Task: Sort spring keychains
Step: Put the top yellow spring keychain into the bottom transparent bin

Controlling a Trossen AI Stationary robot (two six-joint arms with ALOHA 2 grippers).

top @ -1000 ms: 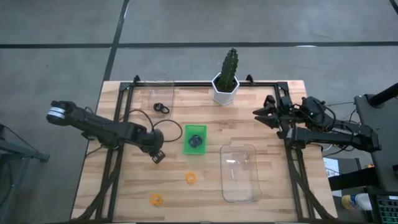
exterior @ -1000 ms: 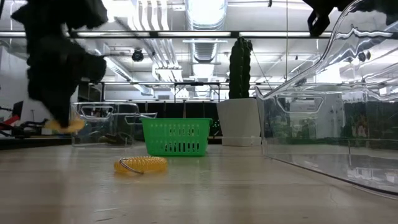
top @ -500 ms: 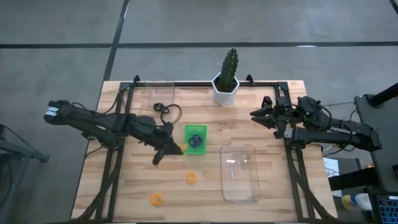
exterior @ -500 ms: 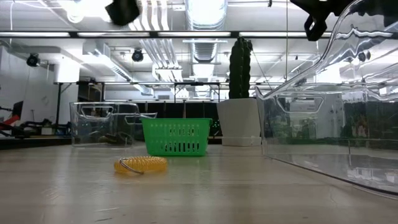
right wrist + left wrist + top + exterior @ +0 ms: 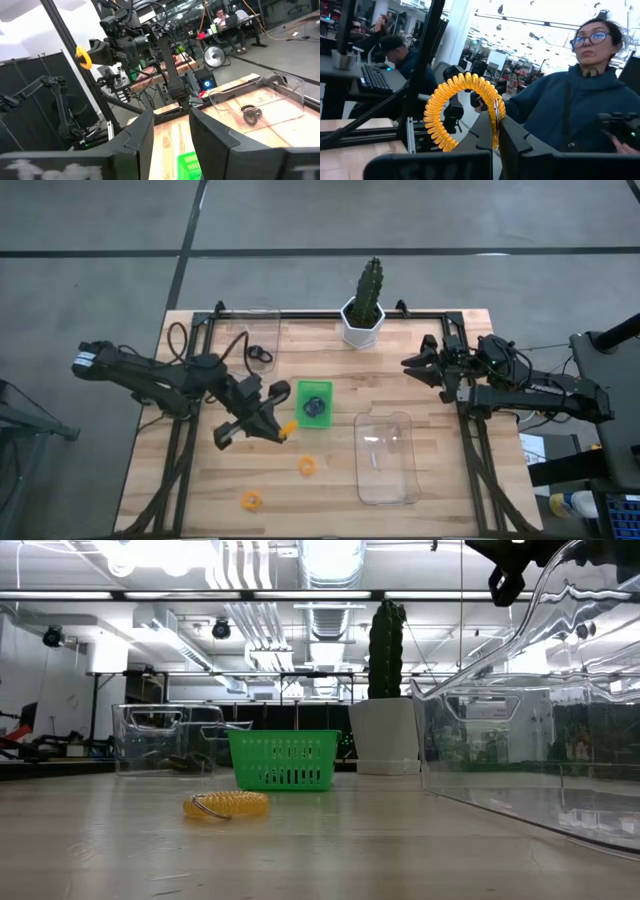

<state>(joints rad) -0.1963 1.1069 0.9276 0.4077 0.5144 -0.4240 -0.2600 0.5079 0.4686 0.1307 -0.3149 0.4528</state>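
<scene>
Left gripper (image 5: 283, 429) clamped on orange keychain (image 5: 462, 111), raised just beside green tray (image 5: 313, 405), tray lying toward the right arm. Right gripper (image 5: 412, 364) (idle, parted, empty) at counter (image 5: 440, 470) edge.

Two dark jointed arms, looping black cables

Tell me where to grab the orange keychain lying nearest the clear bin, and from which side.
Come straight down on the orange keychain: it lies flat on the table, an open ring. Pinch one arc of the coil, one finger inside the loop. The bin beside it leaves room.
</scene>
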